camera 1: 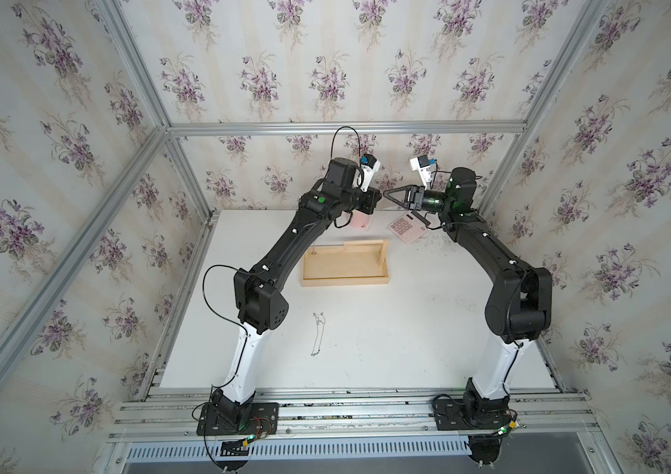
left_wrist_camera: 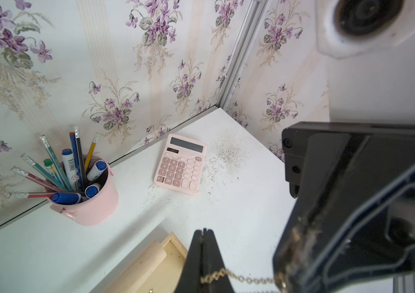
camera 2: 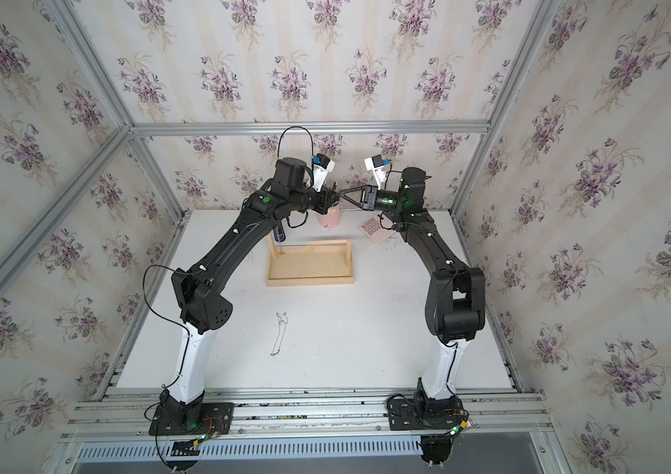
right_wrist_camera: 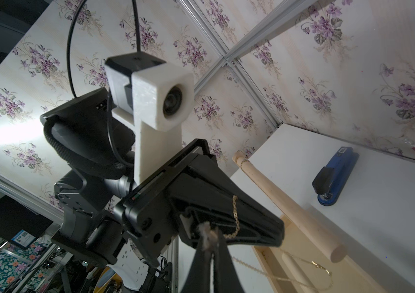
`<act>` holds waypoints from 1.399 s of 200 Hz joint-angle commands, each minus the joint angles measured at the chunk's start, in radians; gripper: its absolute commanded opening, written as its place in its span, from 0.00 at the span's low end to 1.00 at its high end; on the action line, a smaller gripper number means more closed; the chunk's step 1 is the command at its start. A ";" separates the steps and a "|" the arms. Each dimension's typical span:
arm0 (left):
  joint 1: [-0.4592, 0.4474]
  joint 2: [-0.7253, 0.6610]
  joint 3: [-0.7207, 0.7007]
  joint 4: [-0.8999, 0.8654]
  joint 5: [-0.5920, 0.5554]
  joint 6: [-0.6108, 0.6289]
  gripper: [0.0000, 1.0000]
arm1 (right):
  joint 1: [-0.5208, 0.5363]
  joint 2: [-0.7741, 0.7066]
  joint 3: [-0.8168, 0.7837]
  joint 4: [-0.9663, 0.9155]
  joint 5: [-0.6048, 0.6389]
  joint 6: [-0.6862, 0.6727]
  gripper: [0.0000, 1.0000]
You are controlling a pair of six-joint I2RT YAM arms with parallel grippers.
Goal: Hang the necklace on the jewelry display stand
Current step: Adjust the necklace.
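Observation:
Both arms are raised high over the back of the table, fingertips almost touching. A gold chain necklace [left_wrist_camera: 242,278] is stretched between them. My left gripper [left_wrist_camera: 204,231] is shut on one part of the necklace. The right gripper [right_wrist_camera: 210,234] is shut on the necklace [right_wrist_camera: 235,218] close by, and in a top view the right gripper [camera 2: 343,194] points left at the other one. More chain hangs down towards the jewelry display stand [right_wrist_camera: 300,253]. That pale wooden stand [camera 1: 345,279] sits below the grippers in both top views; its post [right_wrist_camera: 277,195] carries a chain near the top.
A pink cup of pens [left_wrist_camera: 92,203] and a pink calculator [left_wrist_camera: 179,165] stand at the back wall. A blue stapler [right_wrist_camera: 333,177] lies behind the left end of the stand. A thin chain [camera 1: 317,334] lies on the white table nearer the front.

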State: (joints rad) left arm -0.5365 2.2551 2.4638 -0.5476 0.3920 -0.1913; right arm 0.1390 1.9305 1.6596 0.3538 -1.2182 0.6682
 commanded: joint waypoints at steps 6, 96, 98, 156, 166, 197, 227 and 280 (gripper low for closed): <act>0.005 0.012 0.019 -0.002 -0.028 -0.004 0.00 | 0.001 0.038 0.042 -0.073 0.016 -0.074 0.07; 0.015 0.047 0.032 0.003 -0.048 -0.026 0.00 | 0.001 0.142 0.138 -0.128 0.035 -0.114 0.07; 0.016 0.047 0.032 0.002 -0.054 -0.026 0.00 | 0.001 0.145 0.142 -0.128 0.034 -0.112 0.07; 0.022 0.049 0.031 -0.008 -0.064 -0.030 0.00 | 0.014 0.206 0.211 -0.136 0.033 -0.112 0.07; 0.022 0.049 0.030 -0.010 -0.066 -0.030 0.00 | 0.016 0.217 0.227 -0.143 0.031 -0.112 0.07; 0.030 0.049 0.020 -0.011 -0.069 -0.037 0.00 | 0.029 0.261 0.293 -0.187 0.031 -0.134 0.07; 0.035 0.042 0.003 -0.009 -0.063 -0.040 0.00 | 0.038 0.284 0.329 -0.228 0.037 -0.155 0.07; 0.036 -0.028 -0.110 0.022 -0.075 -0.041 0.00 | 0.085 0.285 0.393 -0.372 0.084 -0.266 0.07</act>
State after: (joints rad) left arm -0.5030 2.2715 2.4073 -0.5625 0.3244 -0.2283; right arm 0.2085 2.2074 2.0190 0.0574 -1.1614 0.4751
